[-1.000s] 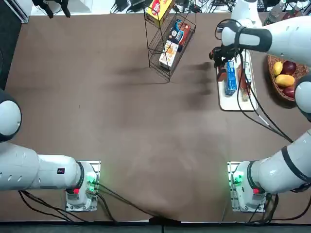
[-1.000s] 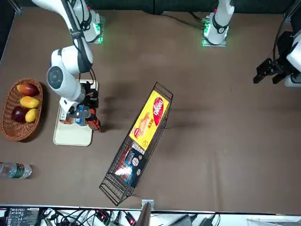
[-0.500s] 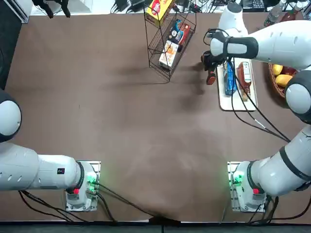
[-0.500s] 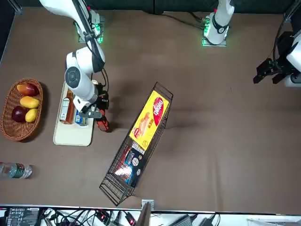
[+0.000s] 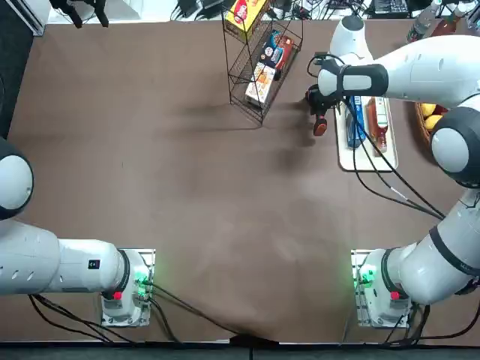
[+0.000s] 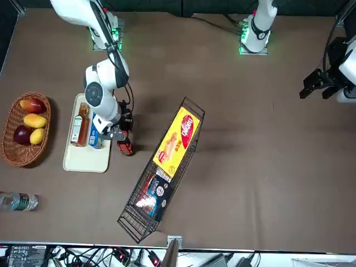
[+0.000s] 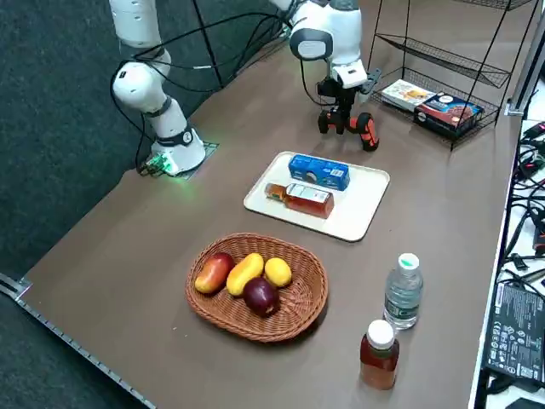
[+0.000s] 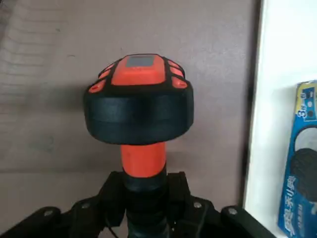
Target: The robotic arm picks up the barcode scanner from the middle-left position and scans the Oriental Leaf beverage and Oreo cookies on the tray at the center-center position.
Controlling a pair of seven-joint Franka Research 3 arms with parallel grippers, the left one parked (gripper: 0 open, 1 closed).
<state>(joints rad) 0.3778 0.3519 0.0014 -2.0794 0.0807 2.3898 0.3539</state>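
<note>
My right gripper [image 5: 319, 105] is shut on the barcode scanner [image 5: 320, 126], a black body with an orange-red handle. It holds the scanner low over the brown table, just off the tray's [image 5: 366, 159] left edge, between tray and wire rack. In the wrist view the fingers [image 8: 176, 191] clamp the orange handle below the black head of the scanner [image 8: 139, 106]. On the white tray [image 7: 358, 215] lie the blue Oreo cookies [image 7: 318, 171] and the amber Oriental Leaf beverage [image 7: 298, 198], side by side. In the front view the gripper [image 6: 119, 130] and scanner [image 6: 125, 147] stand right of the tray [image 6: 86, 158].
A tilted wire rack [image 5: 259, 64] with boxed snacks stands close to the scanner's left. A wicker basket [image 7: 255, 328] of fruit sits to the right of the tray. A clear bottle [image 7: 404, 292] and an orange-brown bottle [image 7: 379, 354] stand at the table's far right edge.
My right gripper has carried the scanner from above the tray leftward, off its edge and toward the wire rack. The Oreo packet and bottle have stayed in place.
</note>
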